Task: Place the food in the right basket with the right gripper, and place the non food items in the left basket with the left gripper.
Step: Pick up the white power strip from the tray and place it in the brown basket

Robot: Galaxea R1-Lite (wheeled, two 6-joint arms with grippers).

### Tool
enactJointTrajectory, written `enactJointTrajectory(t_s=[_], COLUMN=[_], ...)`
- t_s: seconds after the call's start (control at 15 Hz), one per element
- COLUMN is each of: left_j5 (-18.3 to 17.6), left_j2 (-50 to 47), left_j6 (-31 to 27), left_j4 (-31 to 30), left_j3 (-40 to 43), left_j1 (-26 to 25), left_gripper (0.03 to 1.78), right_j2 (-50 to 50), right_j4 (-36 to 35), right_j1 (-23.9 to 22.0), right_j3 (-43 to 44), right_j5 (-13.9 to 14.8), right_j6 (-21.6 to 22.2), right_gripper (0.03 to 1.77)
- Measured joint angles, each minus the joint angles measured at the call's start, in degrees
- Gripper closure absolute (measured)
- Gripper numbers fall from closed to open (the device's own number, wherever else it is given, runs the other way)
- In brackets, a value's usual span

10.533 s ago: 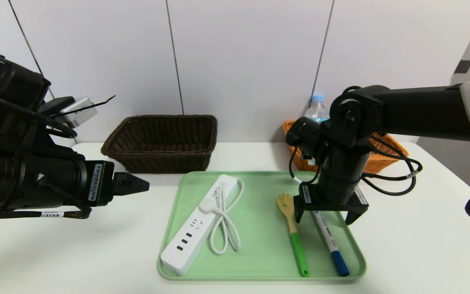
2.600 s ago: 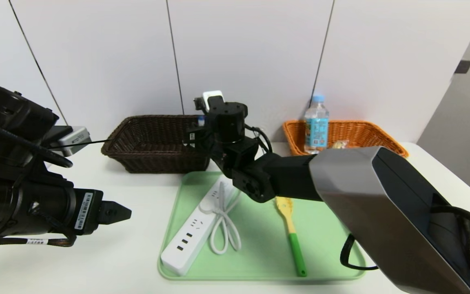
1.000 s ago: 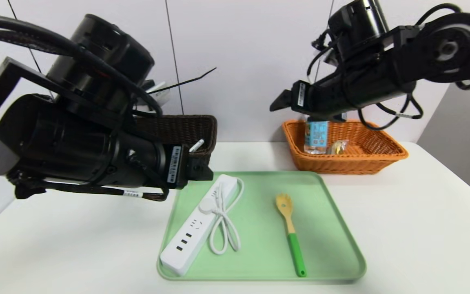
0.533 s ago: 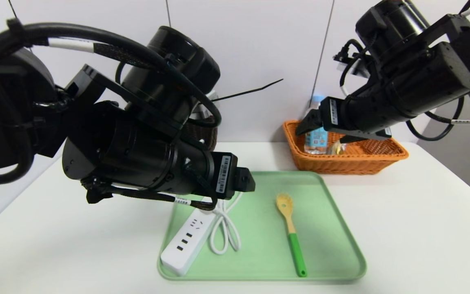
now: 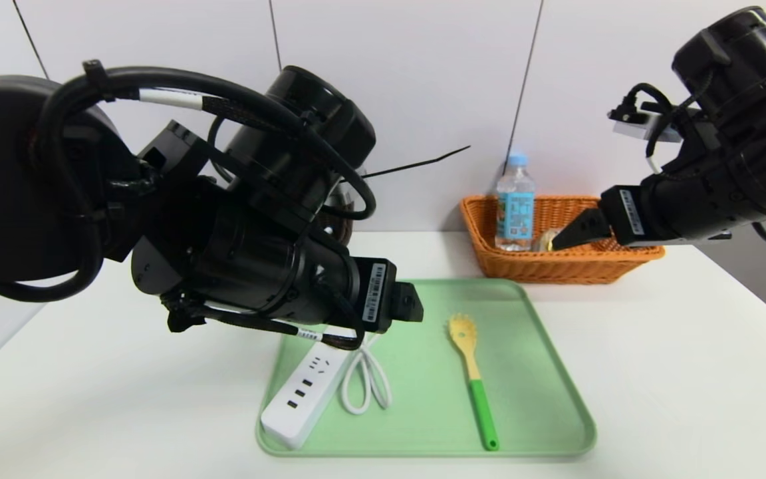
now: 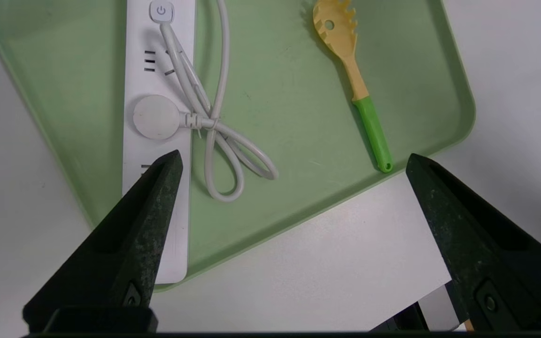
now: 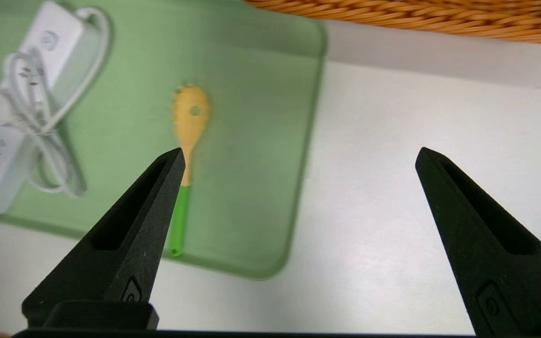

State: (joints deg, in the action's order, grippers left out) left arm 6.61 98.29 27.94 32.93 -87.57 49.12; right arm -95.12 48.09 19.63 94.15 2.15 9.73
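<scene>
The left hand point(image 6: 291, 162) is hanging open over the tray point(image 5: 542, 372), readying for the power strip point(image 5: 303, 392); the right hand point(image 7: 298, 157) is moving open away from the right basket.

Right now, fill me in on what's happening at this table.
The left gripper hangs open above the green tray, which holds a white power strip with coiled cord and a yellow pasta spoon with green handle. The right gripper is open, near the orange-tan wicker basket holding a clear water bottle.
</scene>
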Motion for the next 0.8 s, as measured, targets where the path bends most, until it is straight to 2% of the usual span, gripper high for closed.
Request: enactJointTrajectory(t_s=[0.2, 0.27, 0.53, 0.67, 0.8], left_j5=[0.6, 1.0, 1.7, 1.1, -0.5], left_j2=[1.0, 1.6, 4.7, 6.6, 8.1], left_j6=[4.4, 5.3, 11.4, 12.7, 14.4], left_j4=[0.5, 1.3, 6.8, 9.8, 9.9], left_j3=[-0.7, -1.2, -5.5, -7.1, -7.6], left_j1=[0.0, 0.0, 0.0, 0.0, 0.0], left_gripper=[0.12, 0.12, 0.12, 0.12, 0.12], right_j2=[3.4, 4.4, 7.1, 8.4, 9.8], right_j4=[-8.9, -9.8, -12.0, -15.0, -16.5], right_j1=[-4.0, -5.2, -8.5, -9.5, -9.9], right_j3=[-8.3, -10.1, -15.7, -18.8, -21.6], right_j5=[-0.1, -0.1, -2.2, -2.9, -3.0], right_j6=[-3.8, -4.1, -3.3, -3.1, -2.7], right_gripper=[0.11, 0.11, 0.10, 0.10, 0.10])
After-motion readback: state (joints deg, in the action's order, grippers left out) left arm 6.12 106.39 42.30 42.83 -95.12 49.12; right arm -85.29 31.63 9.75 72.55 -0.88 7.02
